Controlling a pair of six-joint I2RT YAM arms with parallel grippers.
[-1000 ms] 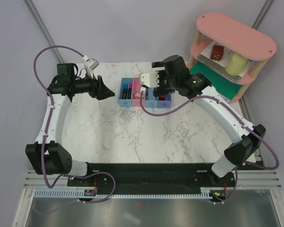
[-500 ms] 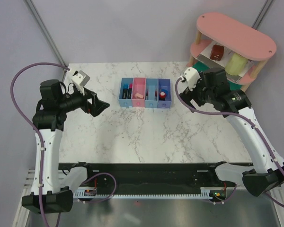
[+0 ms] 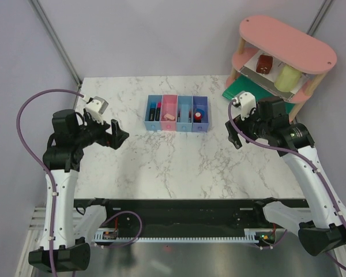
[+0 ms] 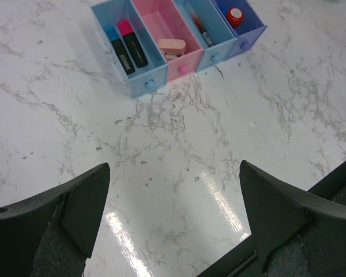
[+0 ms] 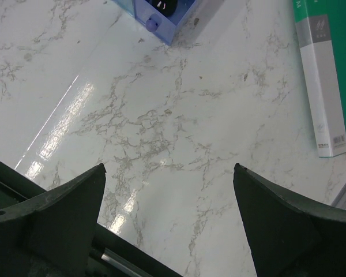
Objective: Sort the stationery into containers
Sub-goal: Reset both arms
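The four joined bins (image 3: 177,128) stand in a row at the table's back middle; they also show in the left wrist view (image 4: 143,88). The left light blue bin holds two black markers (image 4: 127,49) with blue and pink ends. The pink bin holds a pinkish eraser (image 4: 172,47). The third bin holds a thin red pen (image 4: 201,32). The darker blue bin (image 5: 161,26) holds a round red item with a white top. My left gripper (image 3: 117,134) is open and empty, left of the bins. My right gripper (image 3: 233,134) is open and empty, right of them.
A pink oval two-tier shelf (image 3: 285,43) stands at the back right with a brown block (image 3: 264,63) and a pale green cylinder (image 3: 286,77). A green and white box (image 5: 323,75) lies beside it under the shelf's edge.
Both arms have pulled back from the bins toward the near side. The left gripper moved slightly left and nearer; the right gripper swung from over the bins to their right and down.
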